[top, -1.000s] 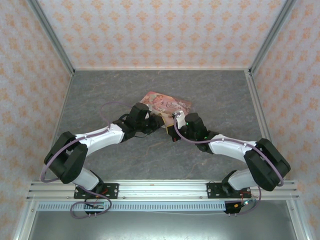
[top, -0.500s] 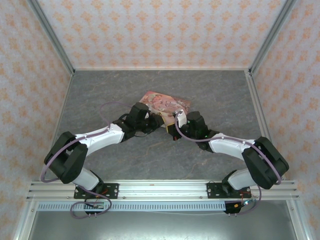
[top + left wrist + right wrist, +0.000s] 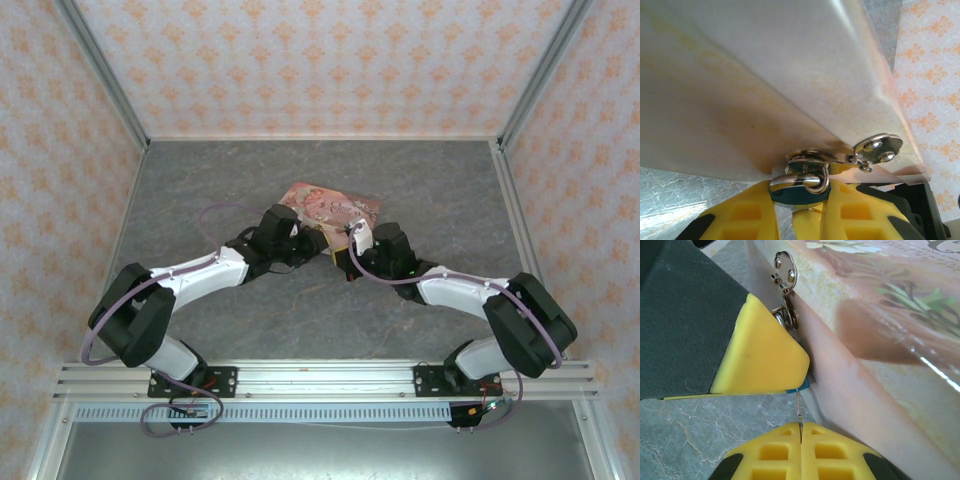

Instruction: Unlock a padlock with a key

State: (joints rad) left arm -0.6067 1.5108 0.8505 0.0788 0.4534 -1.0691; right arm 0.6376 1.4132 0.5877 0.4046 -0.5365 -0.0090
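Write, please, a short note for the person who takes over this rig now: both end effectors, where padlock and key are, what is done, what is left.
Left end effector: shut on the padlock, whose shackle passes through the pink box's clasp.
Right end effector: shut on the key, tip at the padlock's underside; whether it is inside the keyhole cannot be told.
Done: both things grasped, key lined up.
Left: seat the key, turn it, open the shackle.
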